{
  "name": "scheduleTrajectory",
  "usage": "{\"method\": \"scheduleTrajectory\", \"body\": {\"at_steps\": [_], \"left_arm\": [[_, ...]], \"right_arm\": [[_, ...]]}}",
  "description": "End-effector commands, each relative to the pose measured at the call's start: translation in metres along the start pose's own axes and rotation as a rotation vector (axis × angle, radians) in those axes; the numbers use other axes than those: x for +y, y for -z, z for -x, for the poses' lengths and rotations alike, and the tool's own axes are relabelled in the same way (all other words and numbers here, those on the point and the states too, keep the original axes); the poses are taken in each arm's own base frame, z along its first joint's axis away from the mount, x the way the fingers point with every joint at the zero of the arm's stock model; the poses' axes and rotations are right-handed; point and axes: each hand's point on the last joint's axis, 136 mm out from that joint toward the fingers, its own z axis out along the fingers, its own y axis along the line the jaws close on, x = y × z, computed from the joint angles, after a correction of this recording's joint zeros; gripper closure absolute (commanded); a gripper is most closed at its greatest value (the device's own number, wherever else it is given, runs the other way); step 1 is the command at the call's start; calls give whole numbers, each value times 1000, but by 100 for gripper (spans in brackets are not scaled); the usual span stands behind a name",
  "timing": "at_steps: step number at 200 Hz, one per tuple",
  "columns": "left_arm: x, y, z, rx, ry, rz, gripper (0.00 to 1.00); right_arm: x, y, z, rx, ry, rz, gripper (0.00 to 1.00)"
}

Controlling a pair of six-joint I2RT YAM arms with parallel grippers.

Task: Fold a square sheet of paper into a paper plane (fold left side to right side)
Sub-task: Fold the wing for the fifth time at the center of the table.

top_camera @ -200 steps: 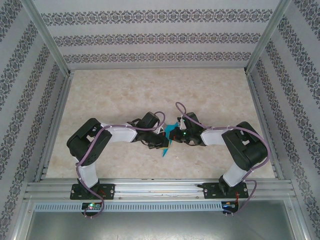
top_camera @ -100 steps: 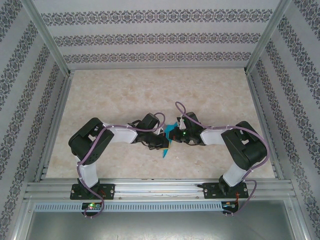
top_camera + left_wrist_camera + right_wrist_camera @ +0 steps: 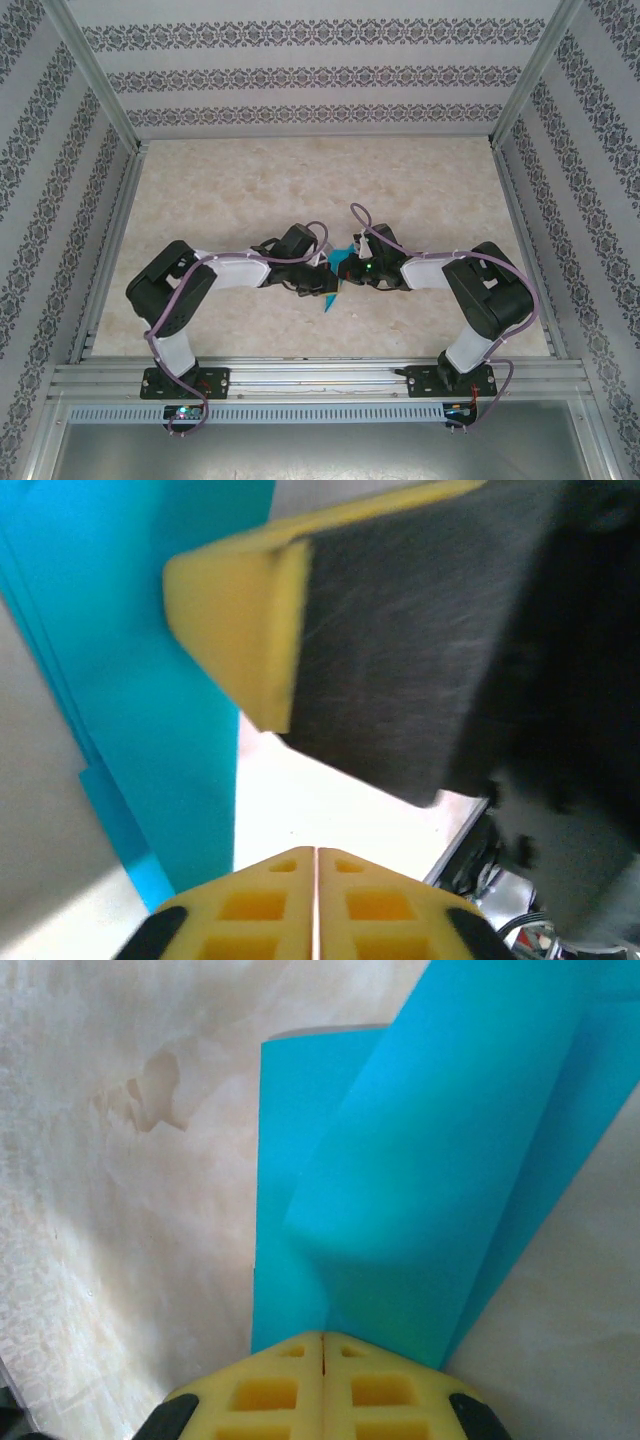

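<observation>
The square sheet of paper (image 3: 331, 298) is teal, folded narrow, and lies mid-table between the two grippers. My left gripper (image 3: 322, 283) is at its left side. In the left wrist view its yellow fingertips (image 3: 316, 852) meet along a hairline seam with nothing between them, and the paper (image 3: 130, 680) runs past on the left. My right gripper (image 3: 352, 270) reaches in from the right, and one of its fingers (image 3: 235, 620) lies against the sheet. Its tips (image 3: 323, 1337) are shut at the paper's near edge, where a flap of the paper (image 3: 430, 1160) lifts off the flat layer. Whether that flap is pinched is unclear.
The marbled beige table (image 3: 300, 190) stretches bare behind the arms. Patterned walls and aluminium posts (image 3: 95, 90) box it in on three sides. The arm bases sit on a metal rail (image 3: 320, 380) along the near edge.
The left arm's elbow has swung a little outward to the left and lower. Its gripper stays beside the paper. The right arm and the paper look unmoved.
</observation>
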Motion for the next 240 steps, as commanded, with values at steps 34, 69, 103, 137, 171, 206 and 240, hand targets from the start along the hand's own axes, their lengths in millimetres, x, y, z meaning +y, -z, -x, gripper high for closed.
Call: {"method": "scheduleTrajectory", "body": {"at_steps": [34, 69, 103, 137, 171, 206, 240], "left_arm": [[28, 23, 20, -70, 29, 70, 77], [32, 10, 25, -50, 43, 56, 77], [41, 1, 26, -42, 61, 66, 77], [39, -5, 25, -34, 77, 29, 78], [37, -3, 25, -39, 74, 24, 78], [29, 11, 26, -73, 50, 42, 78], [23, 21, 20, -82, 47, 42, 82]], "right_arm": [[-45, -6, -47, 148, -65, -141, 100], [-44, -6, -46, 147, -65, -139, 100], [-44, -6, -46, 146, -65, -139, 100], [-44, -7, -46, 150, -67, -141, 100], [-45, -8, -47, 154, -69, -142, 100], [-45, -8, -47, 154, -69, -144, 100], [-45, -8, -47, 155, -71, -143, 100]]}}
